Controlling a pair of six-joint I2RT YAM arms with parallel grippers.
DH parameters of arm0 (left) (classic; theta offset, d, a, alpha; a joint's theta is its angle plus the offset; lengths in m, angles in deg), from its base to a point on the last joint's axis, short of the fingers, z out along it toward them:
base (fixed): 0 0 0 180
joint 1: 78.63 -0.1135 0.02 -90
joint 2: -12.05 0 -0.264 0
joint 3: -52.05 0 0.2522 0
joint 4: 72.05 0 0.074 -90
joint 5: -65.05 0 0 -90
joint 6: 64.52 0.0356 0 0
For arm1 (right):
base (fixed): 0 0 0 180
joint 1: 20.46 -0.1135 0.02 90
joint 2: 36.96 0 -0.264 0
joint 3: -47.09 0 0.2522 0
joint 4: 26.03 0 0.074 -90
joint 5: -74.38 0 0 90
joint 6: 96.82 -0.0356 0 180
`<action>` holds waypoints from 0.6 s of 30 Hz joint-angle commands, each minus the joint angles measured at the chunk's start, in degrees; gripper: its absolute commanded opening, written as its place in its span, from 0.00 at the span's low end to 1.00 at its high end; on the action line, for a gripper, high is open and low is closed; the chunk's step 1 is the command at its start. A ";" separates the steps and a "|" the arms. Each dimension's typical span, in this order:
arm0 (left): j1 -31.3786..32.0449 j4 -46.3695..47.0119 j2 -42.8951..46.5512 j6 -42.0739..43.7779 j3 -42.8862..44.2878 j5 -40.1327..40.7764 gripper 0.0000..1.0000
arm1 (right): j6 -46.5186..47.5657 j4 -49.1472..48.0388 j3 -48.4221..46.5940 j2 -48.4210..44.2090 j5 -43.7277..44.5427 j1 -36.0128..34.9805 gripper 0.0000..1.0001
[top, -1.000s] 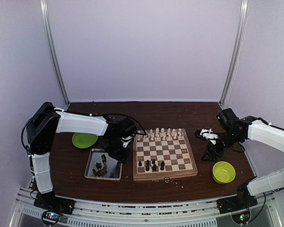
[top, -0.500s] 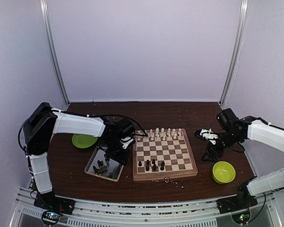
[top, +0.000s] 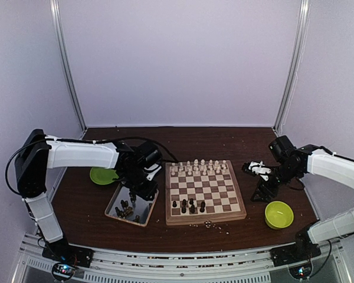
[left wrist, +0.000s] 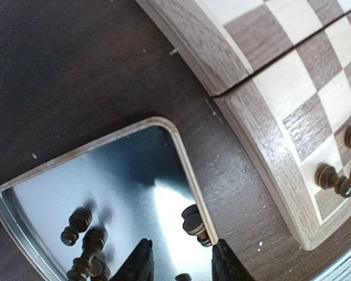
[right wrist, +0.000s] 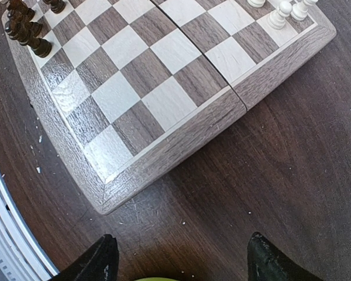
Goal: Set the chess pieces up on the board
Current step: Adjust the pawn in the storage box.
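The board point(top: 205, 191) lies mid-table with a few dark chess pieces point(top: 189, 206) on its near rows. More dark chess pieces point(top: 125, 210) lie in the silver tray point(top: 109, 213) to its left. My left gripper point(top: 140, 190) hangs over the tray's right part. In the left wrist view its jaws point(left wrist: 181, 266) stand apart, open, holding nothing. One toppled dark piece point(left wrist: 193, 218) rests against the tray wall point(left wrist: 184, 158) just ahead of the fingertips. My right gripper point(top: 261, 171) hovers wide open over bare table right of the board point(right wrist: 158, 88).
Cream chessmen point(top: 200, 167) fill the board's far rows. A green bowl point(top: 103, 174) sits behind the tray. Another green bowl point(top: 279, 214) sits near the front right, just below my right gripper. White crumbs dot the dark table.
My left arm swung its elbow leftward and the gripper rose a little over the tray's right part. The tray turned slightly. The right arm has not moved.
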 commanded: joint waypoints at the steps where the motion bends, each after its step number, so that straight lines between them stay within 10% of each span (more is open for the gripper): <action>1: -0.43 0.64 1.42 -4.48 -0.10 3.78 0.32 | 0.08 0.47 -1.06 0.49 0.52 -0.55 0.76; 18: -0.39 1.47 -4.45 -4.82 0.74 0.24 0.23 | 0.10 0.40 -1.01 0.63 0.58 -0.54 0.76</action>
